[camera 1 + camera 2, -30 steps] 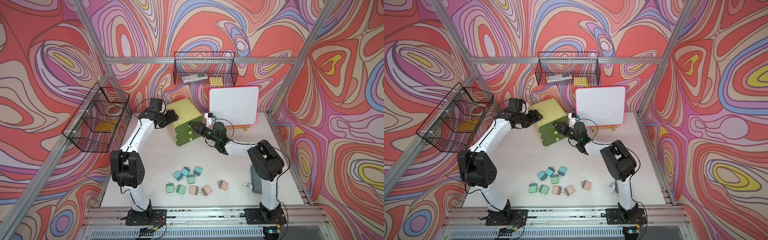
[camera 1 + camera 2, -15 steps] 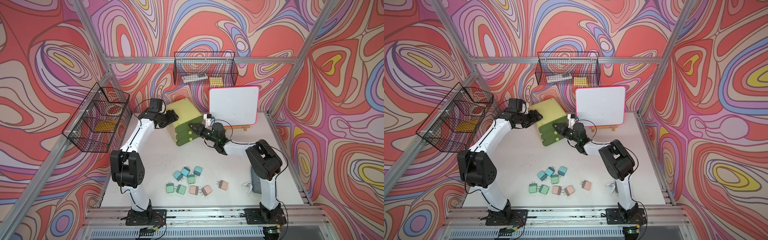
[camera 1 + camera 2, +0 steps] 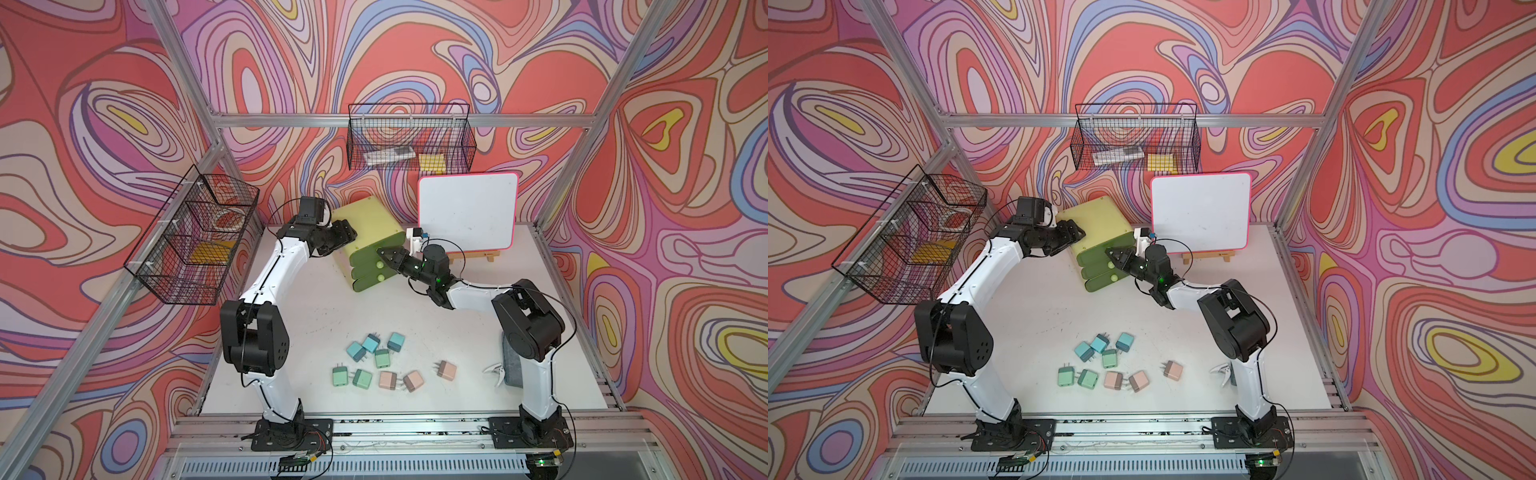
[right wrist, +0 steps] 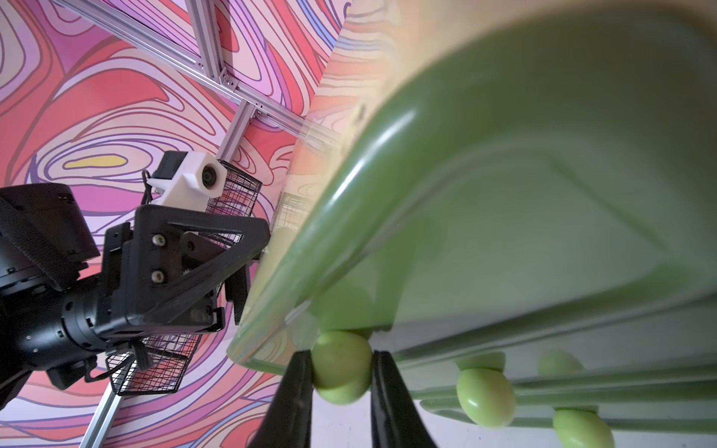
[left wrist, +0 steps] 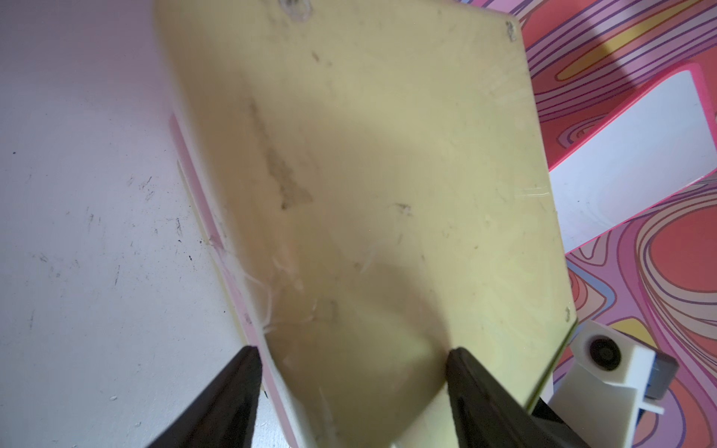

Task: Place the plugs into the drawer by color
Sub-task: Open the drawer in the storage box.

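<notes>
Bimanual bench scene at the drawer-opening step. The chest [image 3: 368, 220] stands at the back of the bench [image 3: 316, 316], turned at an angle so that its three drawer fronts face the right arm [image 3: 469, 291].

Right arm: its jaws are clenched on the knob [image 4: 341, 368] of the top drawer [image 4: 523, 217], one finger on each side. In the right wrist view both fingers appear to touch the knob. The two lower knobs [image 3: 379, 271] are untouched, and all three drawers look shut.

Left arm [image 3: 274, 274]: it reaches to the chest's left side, next to the drawer fronts. Its open jaws rest against the chest body there, with the yellow top panel [image 5: 388, 174] between the fingers in the left wrist view.

Key relation: the top drawer's sliding axis runs from the chest's back, through the knob, roughly toward the right arm's wrist. The coming pull should therefore run straight back along that line, with the left arm holding the chest against it. A pull off this axis would likely twist the chest or slip off the round knob.

The plugs [image 3: 382, 357] are nine in number: three teal, three green, three pink. All lie loose at the front of the bench, between the two arm bases and well apart from the chest. None is stored yet, and neither arm is near them.
</notes>
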